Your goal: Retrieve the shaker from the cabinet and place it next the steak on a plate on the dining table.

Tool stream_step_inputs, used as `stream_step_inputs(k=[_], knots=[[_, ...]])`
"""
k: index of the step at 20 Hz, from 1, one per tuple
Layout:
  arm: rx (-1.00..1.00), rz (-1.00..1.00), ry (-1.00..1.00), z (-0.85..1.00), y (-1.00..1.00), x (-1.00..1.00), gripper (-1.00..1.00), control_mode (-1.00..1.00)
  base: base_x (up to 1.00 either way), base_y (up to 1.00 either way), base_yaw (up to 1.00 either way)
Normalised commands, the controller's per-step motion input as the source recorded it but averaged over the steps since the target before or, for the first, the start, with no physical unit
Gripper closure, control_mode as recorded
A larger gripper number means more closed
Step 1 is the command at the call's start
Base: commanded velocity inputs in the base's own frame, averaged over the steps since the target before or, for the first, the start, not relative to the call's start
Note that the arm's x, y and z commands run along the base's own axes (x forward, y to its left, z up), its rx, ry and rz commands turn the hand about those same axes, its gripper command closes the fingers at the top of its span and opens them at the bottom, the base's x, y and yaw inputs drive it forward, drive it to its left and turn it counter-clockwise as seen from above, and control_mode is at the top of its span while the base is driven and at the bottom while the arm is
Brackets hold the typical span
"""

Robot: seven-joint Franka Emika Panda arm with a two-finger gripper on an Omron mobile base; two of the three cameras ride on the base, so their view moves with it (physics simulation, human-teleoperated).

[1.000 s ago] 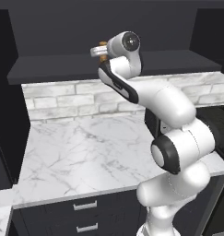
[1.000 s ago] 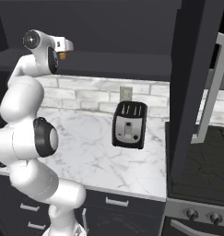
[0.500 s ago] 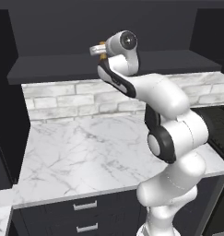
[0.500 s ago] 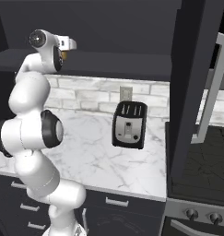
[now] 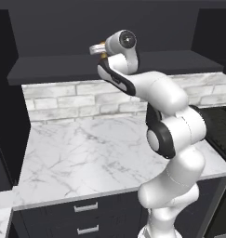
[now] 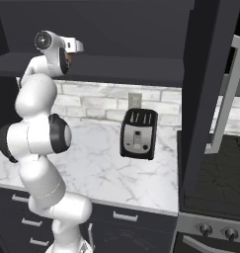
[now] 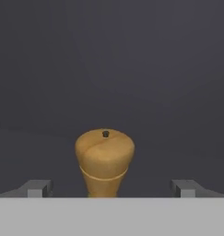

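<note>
The tan wooden shaker (image 7: 105, 161) stands upright on the shelf of the dark cabinet (image 5: 54, 65), against its dark back wall. My gripper (image 7: 111, 189) is open, with the shaker centred between its two fingertips (image 7: 37, 188) and touching neither. From the left base camera the hand (image 5: 96, 49) is raised to shelf height, and a sliver of the shaker (image 5: 103, 56) shows behind it. In the right base view the gripper (image 6: 77, 47) reaches over the cabinet (image 6: 131, 66) shelf. The steak, the plate and the dining table are out of view.
A black toaster (image 6: 139, 133) stands on the marble counter (image 5: 86, 153) below the shelf, in front of a brick backsplash. Silver-handled drawers (image 5: 85, 207) run under the counter. A tall dark panel (image 6: 205, 99) and a stove (image 6: 215, 197) are to the right.
The hand has edged a little deeper along the shelf toward the shaker, and the arm's elbow has swung more upright. The jaws have stayed open.
</note>
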Motion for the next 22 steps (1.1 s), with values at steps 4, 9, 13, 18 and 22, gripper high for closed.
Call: stream_step_inputs(k=[4,9,13,18,22], knots=[[0.00,0.00,0.00,-0.07,0.02,0.20,-1.00,-1.00,0.00,0.00,0.00],[0.00,0.00,0.00,-0.10,0.01,0.19,-1.00,-1.00,0.00,0.00,0.00],[0.00,0.00,0.00,-0.17,0.14,0.26,1.00,-1.00,0.00,0.00,0.00],[0.00,0.00,0.00,-0.04,0.15,0.10,1.00,-1.00,0.00,0.00,0.00],[0.01,0.00,0.00,0.00,0.14,-0.02,1.00,-1.00,0.00,0.00,0.00]])
